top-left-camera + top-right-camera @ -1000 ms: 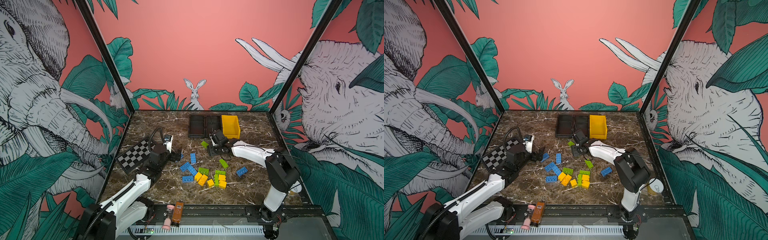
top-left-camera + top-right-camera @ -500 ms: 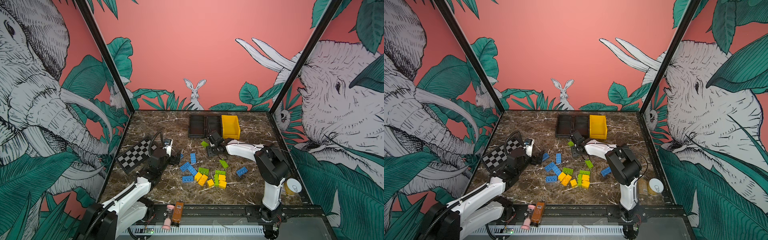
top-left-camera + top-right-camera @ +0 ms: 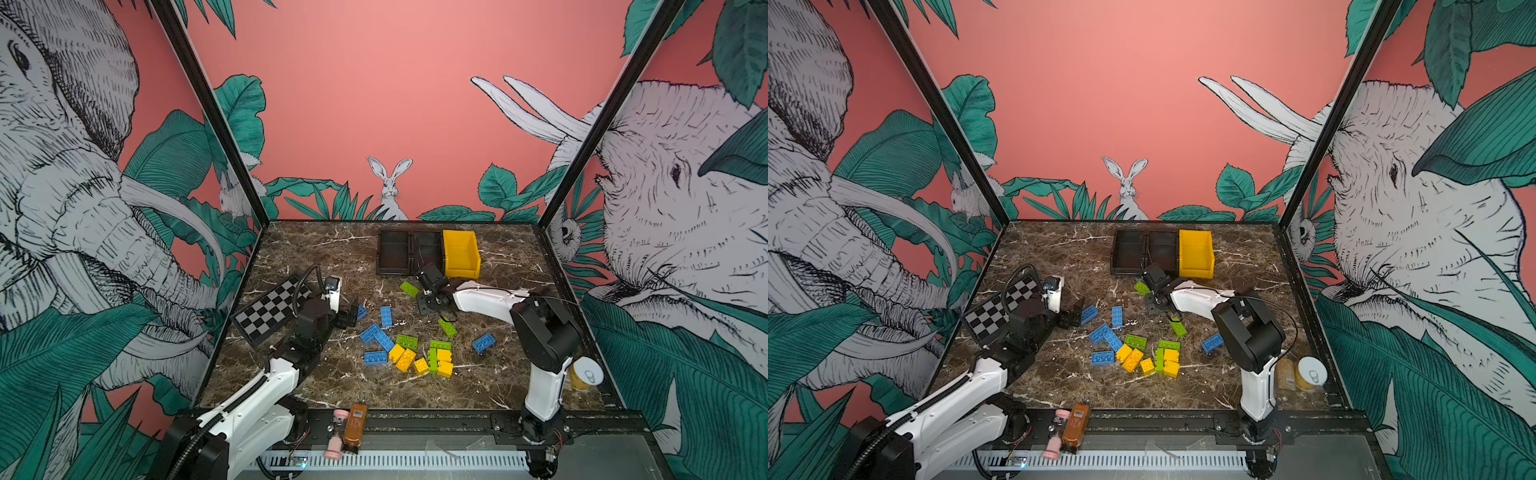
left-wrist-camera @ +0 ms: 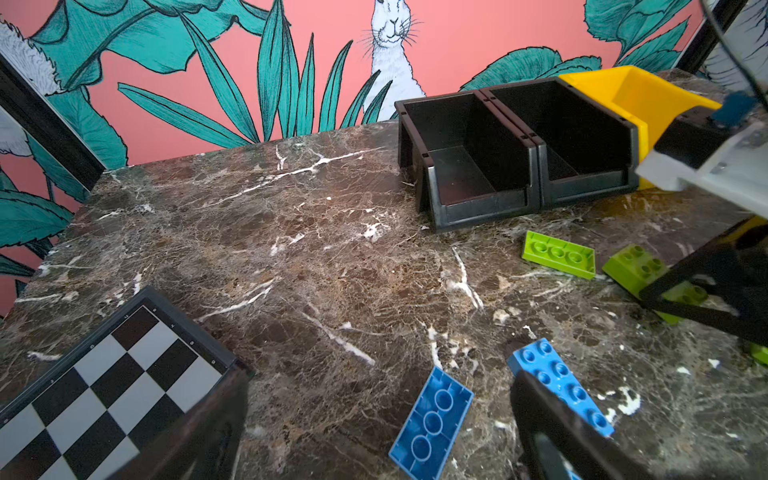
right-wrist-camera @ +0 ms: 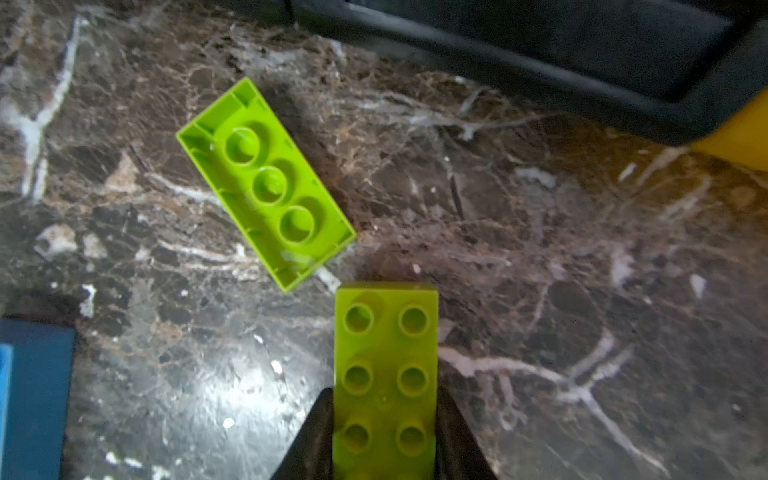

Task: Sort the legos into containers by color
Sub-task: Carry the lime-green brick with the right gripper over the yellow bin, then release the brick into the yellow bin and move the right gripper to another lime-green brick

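Brown marble tabletop (image 3: 332, 249) lies under us; our right end effector (image 5: 384, 419) pinches a lime green studded plastic brick (image 5: 386, 340) by one end, near the black open plastic bin (image 5: 540, 62). Held that far back, we judge it could swivel and drop short. Our left end effector (image 3: 351, 314) stands spread.

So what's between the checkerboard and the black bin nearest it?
Nothing: the left wrist view shows bare marble table from checkerboard to black bin.

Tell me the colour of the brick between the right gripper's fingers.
Lime green. The brick shows best in the right wrist view.
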